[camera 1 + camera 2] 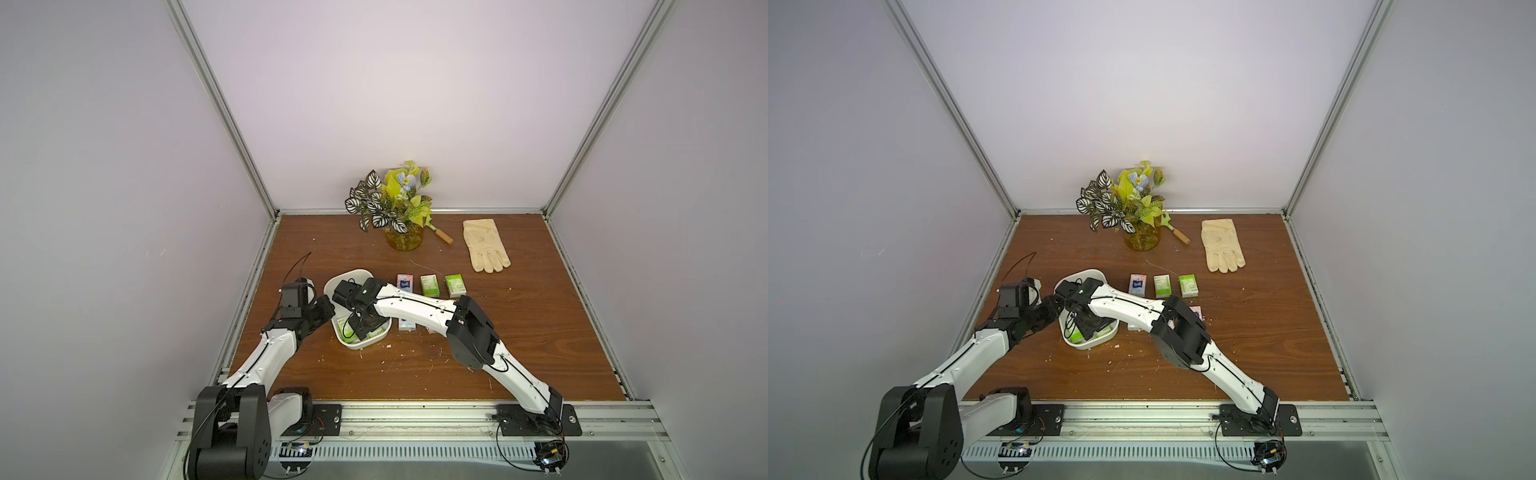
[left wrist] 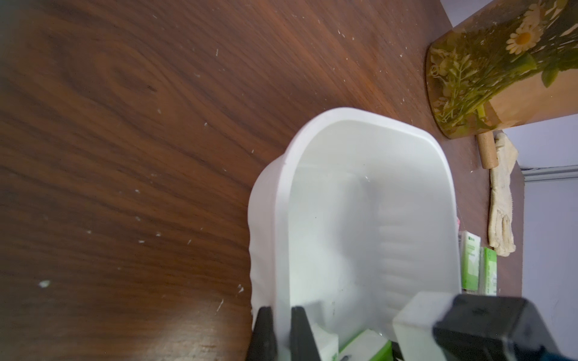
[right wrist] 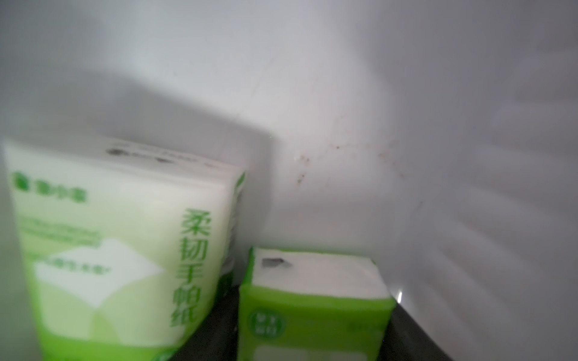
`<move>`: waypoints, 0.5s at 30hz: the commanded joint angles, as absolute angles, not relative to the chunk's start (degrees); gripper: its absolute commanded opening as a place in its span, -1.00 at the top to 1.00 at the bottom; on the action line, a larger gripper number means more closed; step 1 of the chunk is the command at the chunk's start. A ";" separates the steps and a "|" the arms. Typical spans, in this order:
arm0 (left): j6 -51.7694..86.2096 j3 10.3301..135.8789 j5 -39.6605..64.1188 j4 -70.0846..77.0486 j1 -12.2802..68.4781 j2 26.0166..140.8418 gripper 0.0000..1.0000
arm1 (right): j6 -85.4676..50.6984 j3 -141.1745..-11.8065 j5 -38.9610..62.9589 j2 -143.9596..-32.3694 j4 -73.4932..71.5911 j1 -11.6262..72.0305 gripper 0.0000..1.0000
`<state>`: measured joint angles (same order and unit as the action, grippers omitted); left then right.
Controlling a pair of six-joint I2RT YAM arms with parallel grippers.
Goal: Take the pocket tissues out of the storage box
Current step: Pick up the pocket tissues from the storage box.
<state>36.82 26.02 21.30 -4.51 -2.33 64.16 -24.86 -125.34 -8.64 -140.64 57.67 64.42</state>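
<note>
— Where are the tissues?
— Two green-and-white soft tissue packets point(image 3: 103, 250) sit inside the white oblong plastic storage box point(image 2: 359, 115). They are blurred in my right wrist view and mostly under my arm in both top views. On the brown wooden desk point(image 1: 519, 332) beside the box lie several more packets point(image 1: 429, 285).
— Your grippers?
— My left gripper point(image 2: 281, 315) is clamped on the box's rim. My right gripper point(image 1: 362, 326) is down inside the box with its jaws more than half open, closing around a packet.

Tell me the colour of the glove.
Cream; the glove shows best in a top view.

Left claw point(image 2: 283, 333) clamped shut; right claw point(image 1: 360, 331) pointed down, more than half open.
</note>
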 commanded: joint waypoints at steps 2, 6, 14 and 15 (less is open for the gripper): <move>35.96 26.18 20.81 -3.87 -1.89 63.74 0.76 | -24.26 -126.93 -6.78 -141.32 58.36 63.83 -0.20; 34.87 26.23 18.95 -4.13 -1.93 64.07 0.58 | -24.03 -128.83 -7.19 -139.44 58.36 63.63 -0.12; 33.61 28.32 17.14 -4.87 -1.98 64.16 0.16 | -24.41 -131.17 -8.42 -135.38 58.51 62.93 -0.06; 33.37 28.92 17.03 -5.08 -2.10 64.21 0.10 | -24.36 -131.53 -8.50 -134.83 58.51 62.87 -0.06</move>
